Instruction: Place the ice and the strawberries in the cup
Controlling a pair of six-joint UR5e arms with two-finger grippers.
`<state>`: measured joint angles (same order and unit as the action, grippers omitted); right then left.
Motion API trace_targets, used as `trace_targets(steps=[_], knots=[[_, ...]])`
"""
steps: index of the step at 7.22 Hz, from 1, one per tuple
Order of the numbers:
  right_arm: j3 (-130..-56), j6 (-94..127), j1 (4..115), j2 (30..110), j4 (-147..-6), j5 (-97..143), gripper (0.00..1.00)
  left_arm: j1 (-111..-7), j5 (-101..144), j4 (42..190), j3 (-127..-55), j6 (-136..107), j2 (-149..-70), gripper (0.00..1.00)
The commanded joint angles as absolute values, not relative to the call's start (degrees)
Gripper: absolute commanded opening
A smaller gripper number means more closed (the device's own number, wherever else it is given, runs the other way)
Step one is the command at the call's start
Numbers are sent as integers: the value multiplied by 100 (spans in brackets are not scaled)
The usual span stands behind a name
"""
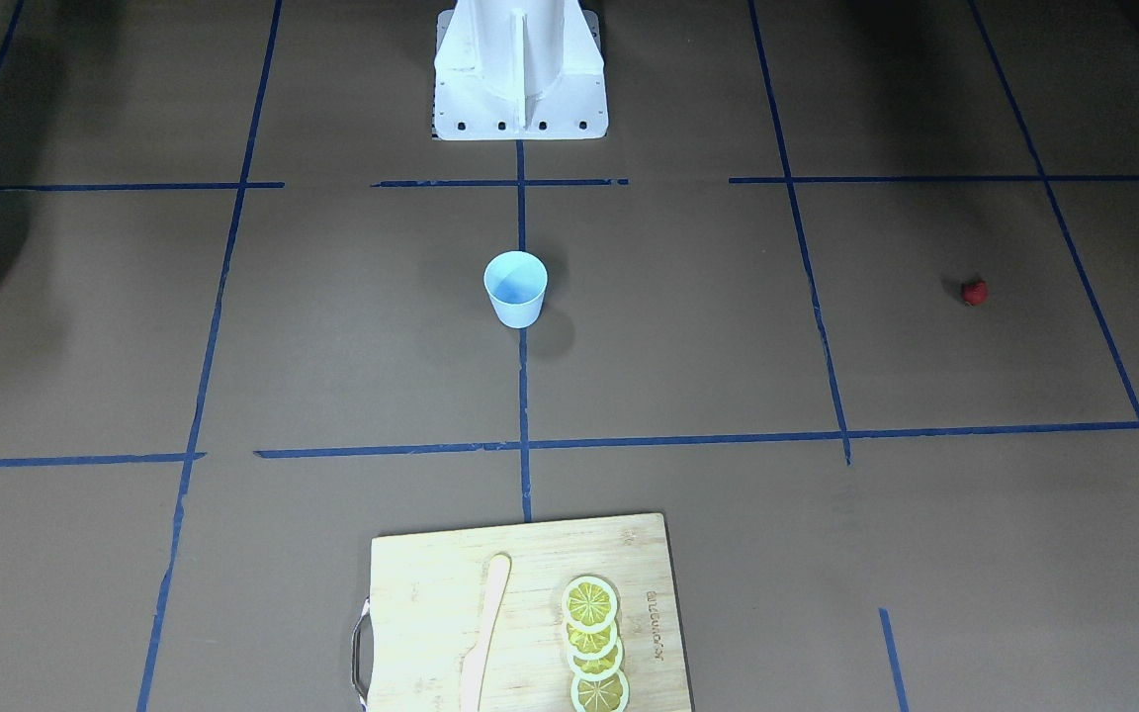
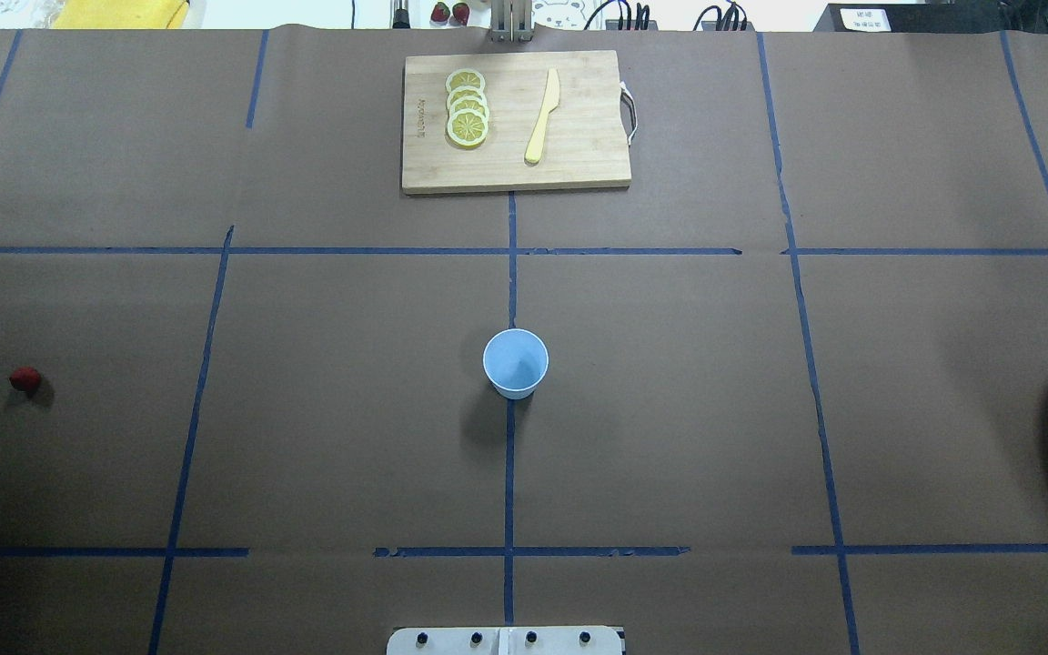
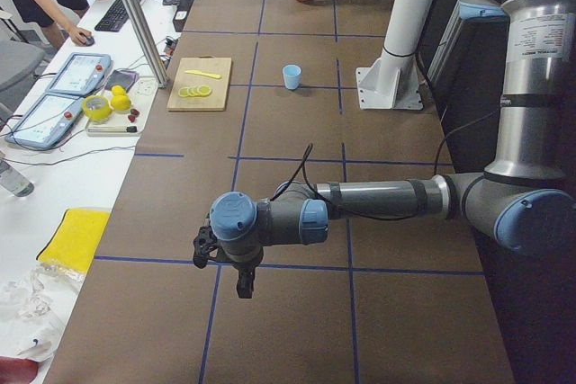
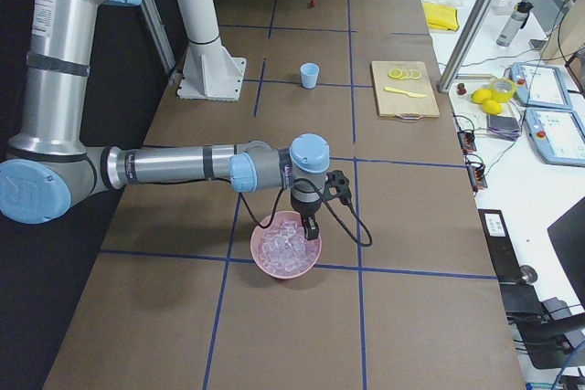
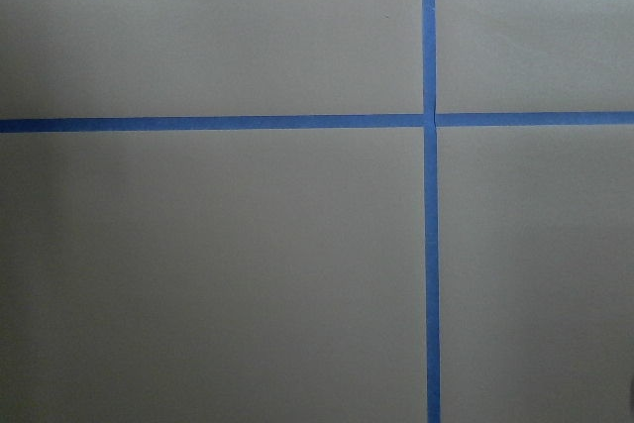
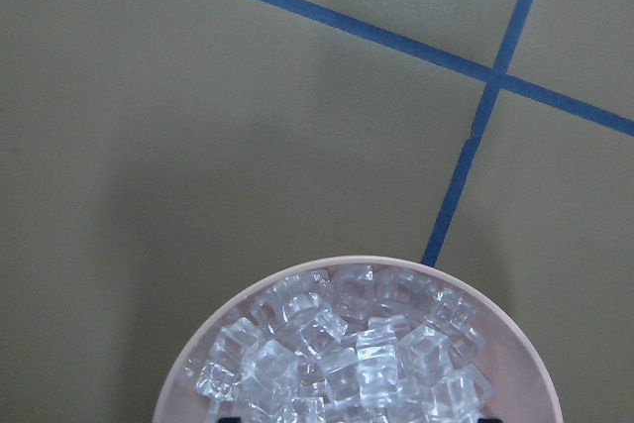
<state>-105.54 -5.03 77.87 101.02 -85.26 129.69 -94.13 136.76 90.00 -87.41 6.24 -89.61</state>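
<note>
Brown paper-covered table [image 2: 351, 409], gridded with blue tape.

Grey right arm [image 4: 174, 166]: stretched low toward the table's right end. Right gripper [image 4: 309, 226] pointing straight down into the bowl, tips at the cubes. Jaws apart or together: cannot tell. Too coarse in the side view, and only dark slivers at the bottom edge of the wrist view.

Grey left arm [image 3: 378, 200]: stretched toward the table's left end. Left gripper [image 3: 243, 290] hanging above bare paper, touching nothing. Jaw state: cannot tell. Nothing but a tape cross in its wrist view.

Rectangular pale wooden cutting board [image 2: 579, 155]: middle of the far edge. Carries overlapping yellow lemon slices [image 2: 468, 107] and a pale wooden knife [image 2: 543, 116].

Round pinkish bowl [image 4: 283, 271]: right end of the table, heaped with cubes.

Small pale-blue tapered cup [image 2: 516, 362]: upright at table centre, on the middle tape line. Empty, as far as visible.

Small clear ice cubes [image 6: 347, 354]: all in the bowl, directly beneath the right gripper. Probably no sideways travel needed, only a close and a lift. Cup well apart from there, toward table centre.

Tiny red strawberry [image 2: 25, 378], dark green top: on the paper near the left end, well apart from the cup. Left arm clearly the nearer. Not in the left wrist view, so not under that gripper. Likely lies from it toward table centre. Too small for any long axis.
</note>
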Motion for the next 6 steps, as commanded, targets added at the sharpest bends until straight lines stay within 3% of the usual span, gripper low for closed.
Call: trace_targets(steps=[1,6], knots=[[-10451,-675,7664,10090,-8508,12815,83,-9413,13676,9000,-8736,624,-8965,100],[-10126,-817,7340,9984,-8499,12753,78,-9413,13676,9009,-8719,633,-8982,100]])
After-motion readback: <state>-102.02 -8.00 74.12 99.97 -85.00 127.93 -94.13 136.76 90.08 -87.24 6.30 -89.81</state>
